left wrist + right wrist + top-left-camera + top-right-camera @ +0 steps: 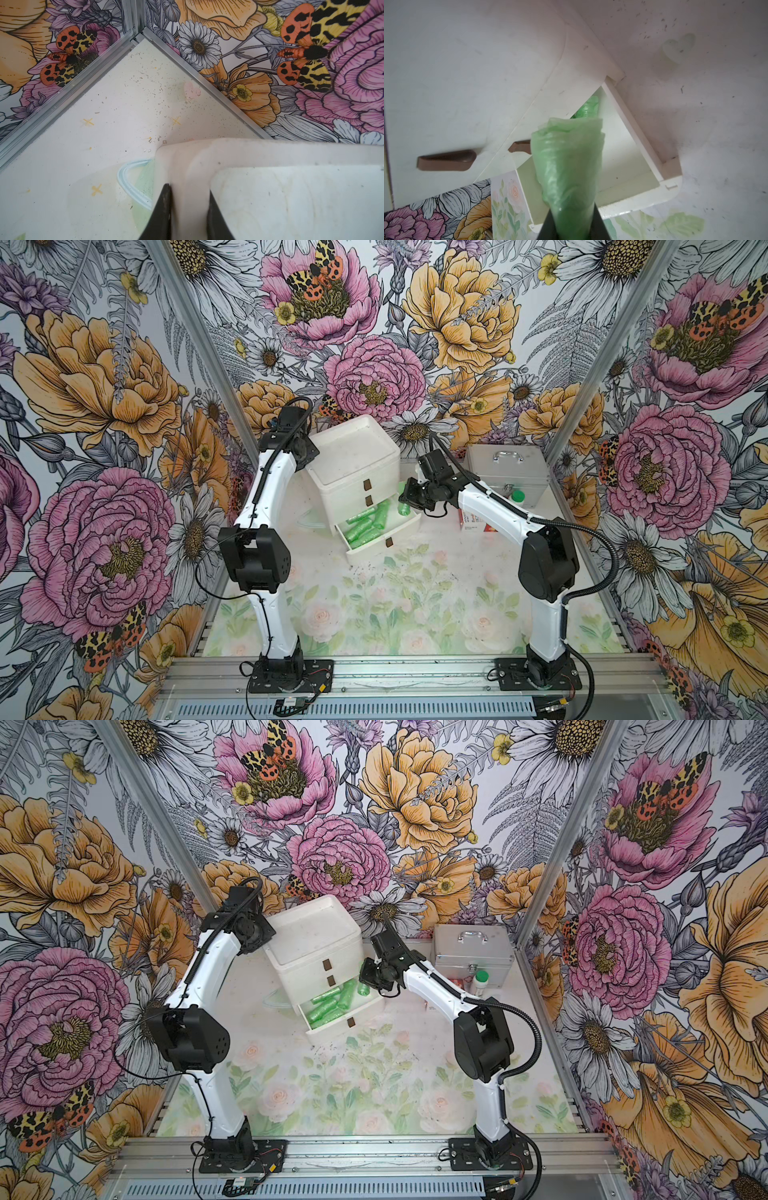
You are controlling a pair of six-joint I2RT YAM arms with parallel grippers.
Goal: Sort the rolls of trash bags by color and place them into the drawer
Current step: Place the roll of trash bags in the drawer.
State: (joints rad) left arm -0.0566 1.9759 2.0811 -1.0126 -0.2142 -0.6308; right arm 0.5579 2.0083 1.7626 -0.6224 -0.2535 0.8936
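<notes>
- The right gripper (572, 209) had its dark fingers drawn in narrow on a light green roll (569, 162). The roll was a crinkly, glossy plastic cylinder with a loose, ragged end.
- The roll hung over the right-hand end of the open bottom drawer (643, 143), close to the unit's front. I could not tell whether it touched anything.
- More green rolls (363, 526) of the same shiny film lay jumbled in that drawer. They overlapped and glared too much for me to count them.
- The white drawer unit (353, 456) looked matte and scuffed, with rounded corners and a shallow tray top inside a raised rim. Its small brown handles (367, 485) were flat tabs, and the upper two drawers were shut.
- The left gripper (188, 189) had its fingers close together, clamped across that raised rim near a corner. In both top views its own wrist hid the fingers.
- Behind the right arm stood a ribbed silver metal case (505, 472) with a handle and a green-capped white bottle (517, 497). Beside them was a red and white box (471, 520), partly covered by the arm, its print unreadable.
- The table covering (395, 605) was pale with a soft rose print, and speckled with dark bits.
</notes>
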